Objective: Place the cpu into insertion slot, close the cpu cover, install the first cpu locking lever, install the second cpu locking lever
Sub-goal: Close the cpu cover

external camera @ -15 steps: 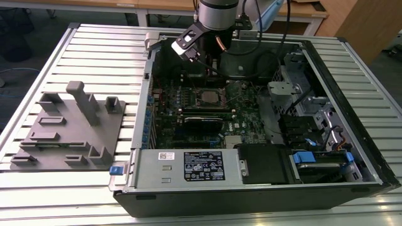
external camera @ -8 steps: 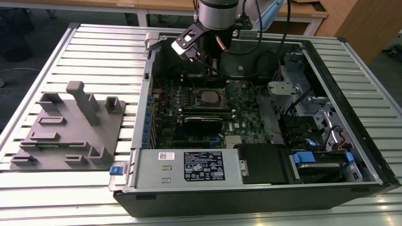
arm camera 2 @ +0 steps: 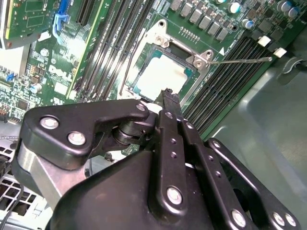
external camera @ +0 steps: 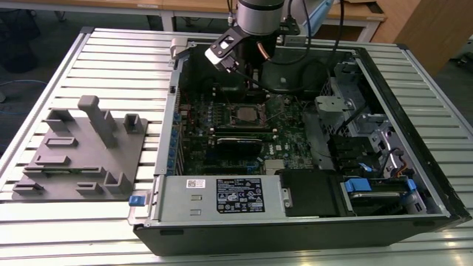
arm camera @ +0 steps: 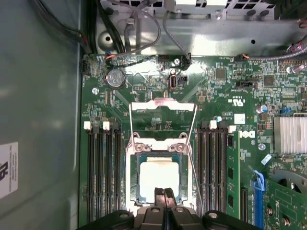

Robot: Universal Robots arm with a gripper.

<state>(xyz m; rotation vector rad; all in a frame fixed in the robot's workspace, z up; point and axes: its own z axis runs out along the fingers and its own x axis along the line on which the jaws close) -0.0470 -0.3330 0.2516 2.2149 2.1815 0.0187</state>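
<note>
An open computer case (external camera: pixel 296 235) lies on the counter (external camera: pixel 111 61), with long black memory slots (arm camera: pixel 103 167) on both sides of its insertion slot (arm camera: pixel 132 177). The cpu (arm camera: pixel 156 175) sits in that slot, the cpu cover (arm camera: pixel 163 103) flipped open beside it. The end effector (arm camera: pixel 165 191) hangs above, pressed together, empty.

Arm (external camera: pixel 260 14): wrist segment was a silver-grey cylinder above the gripper (arm camera: pixel 164 190). Gripper was matte black: rounded linkage bars, silver screws (arm camera 2: pixel 174 193) at each pivot, two slim fingers (arm camera 2: pixel 168 112). A black-and-white boxy module (external camera: pixel 224 52) sat beside the gripper; a black cable (external camera: pixel 289 88) looped near the gripper.
</note>
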